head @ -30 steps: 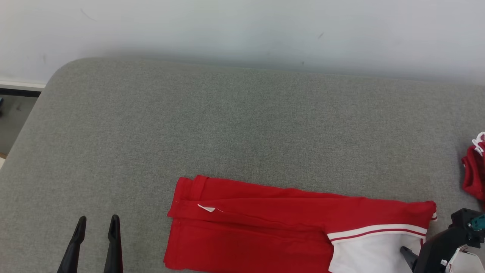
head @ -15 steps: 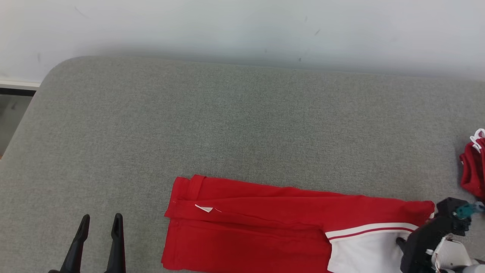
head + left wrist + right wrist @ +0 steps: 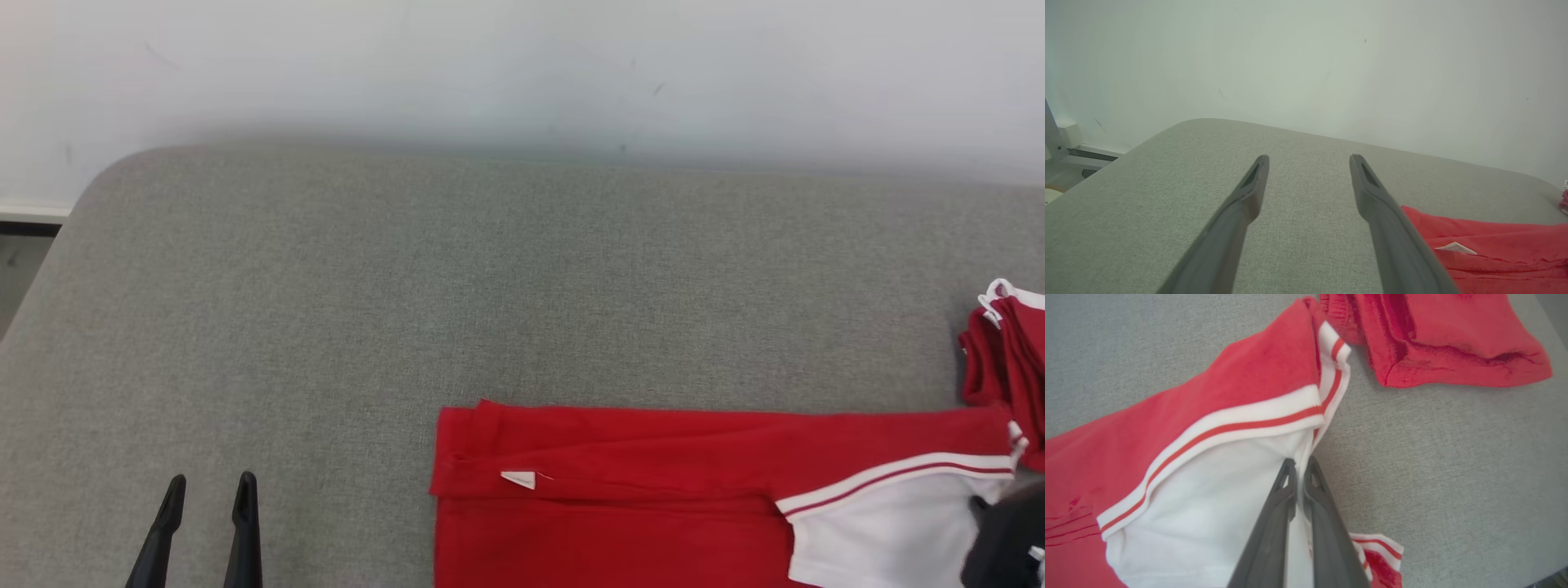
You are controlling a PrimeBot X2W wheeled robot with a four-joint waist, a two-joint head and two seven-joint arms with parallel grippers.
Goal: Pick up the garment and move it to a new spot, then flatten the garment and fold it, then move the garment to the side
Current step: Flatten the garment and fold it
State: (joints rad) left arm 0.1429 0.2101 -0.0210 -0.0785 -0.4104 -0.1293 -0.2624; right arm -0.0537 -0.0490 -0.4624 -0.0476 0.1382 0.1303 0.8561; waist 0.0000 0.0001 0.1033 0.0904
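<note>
Grey padded top (image 3: pixel 326 286), pale wall (image 3: pixel 522 65) behind. Far left, the left gripper (image 3: pixel 211 482) hangs just over bare top with its jaws spread wide, nothing between them, well apart from the cloth. Mid to right along the near edge lies the garment (image 3: pixel 637 490). It is red, laid as a long flat strip with its layers stacked. A small white label (image 3: pixel 518 479) sits near its left end, and a white panel (image 3: pixel 882 531) with a red-striped band is at its right end. The right gripper (image 3: pixel 1300 461) is clamped on the garment, pinching the white panel's edge just below the striped band. Past that end sits another red cloth (image 3: pixel 1004 351), just beside the garment; whether they touch we cannot tell.

We judge the flattening done, with a fold or a shift in hand, led from the right end. To do it well:
- We check that the pinch takes every layer. The right wrist view shows a second striped bit loose by the fingers.
- Lift low, only enough to clear the top, so the strip does not sag open.
- Carry in a straight line along the strip, edge onto edge if folding.
- Keep off the red cloth so it is not dragged along.
- The left gripper could pin the label end if the strip slides.
</note>
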